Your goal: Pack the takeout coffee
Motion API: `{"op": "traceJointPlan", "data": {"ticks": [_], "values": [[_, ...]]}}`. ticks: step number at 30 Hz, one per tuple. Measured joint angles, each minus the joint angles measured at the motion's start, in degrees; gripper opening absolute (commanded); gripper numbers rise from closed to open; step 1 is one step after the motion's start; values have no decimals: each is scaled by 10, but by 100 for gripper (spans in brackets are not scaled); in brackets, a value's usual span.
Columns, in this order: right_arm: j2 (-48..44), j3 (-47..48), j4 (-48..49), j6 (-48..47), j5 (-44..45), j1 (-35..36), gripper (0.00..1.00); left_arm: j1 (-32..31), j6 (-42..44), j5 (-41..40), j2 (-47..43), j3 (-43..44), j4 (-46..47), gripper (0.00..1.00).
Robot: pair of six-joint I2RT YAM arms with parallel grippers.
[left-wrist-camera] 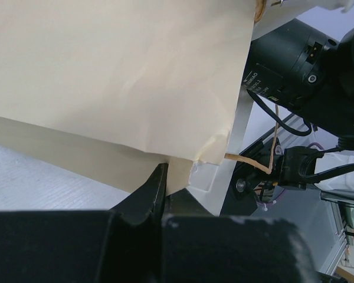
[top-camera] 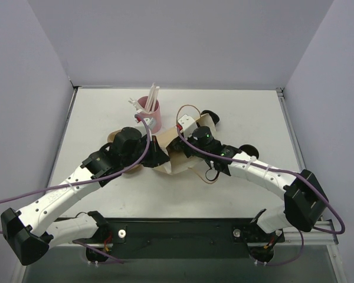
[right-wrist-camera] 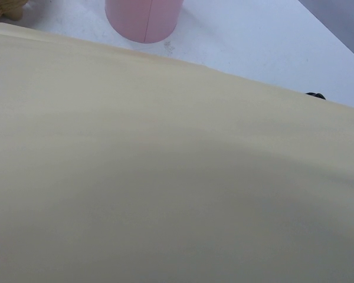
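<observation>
White table [top-camera: 106, 112], lilac walls. Left gripper [left-wrist-camera: 164, 184] was pinched on the paper bag [left-wrist-camera: 106, 71], which sat mid-table between both arms. Right gripper [top-camera: 182, 145]: fingers hidden by the bag, cannot tell. Risks: the thin pinch slipping or tearing paper, or the bag toppling the pink cup [top-camera: 150, 113] just behind. Count: one bag, one cup, two dark round items [top-camera: 210, 115].
</observation>
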Motion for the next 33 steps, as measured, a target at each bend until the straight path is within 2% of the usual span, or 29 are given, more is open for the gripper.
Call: {"op": "traceJointPlan", "data": {"ticks": [14, 18, 21, 25, 28, 33], "values": [[26, 6, 10, 17, 35, 8, 54, 0, -7, 0, 0, -1, 0, 0], [33, 8, 18, 22, 39, 12, 51, 0, -8, 0, 0, -3, 0, 0], [35, 8, 22, 26, 40, 16, 44, 0, -8, 1, -2, -7, 0, 0], [42, 8, 31, 31, 44, 18, 27, 0, -8, 0, -2, -7, 0, 0], [43, 8, 35, 33, 48, 19, 19, 0, -8, 0, -2, -7, 0, 0], [43, 8, 36, 33, 52, 20, 12, 0, -8, 0, -4, -7, -1, 0]]}}
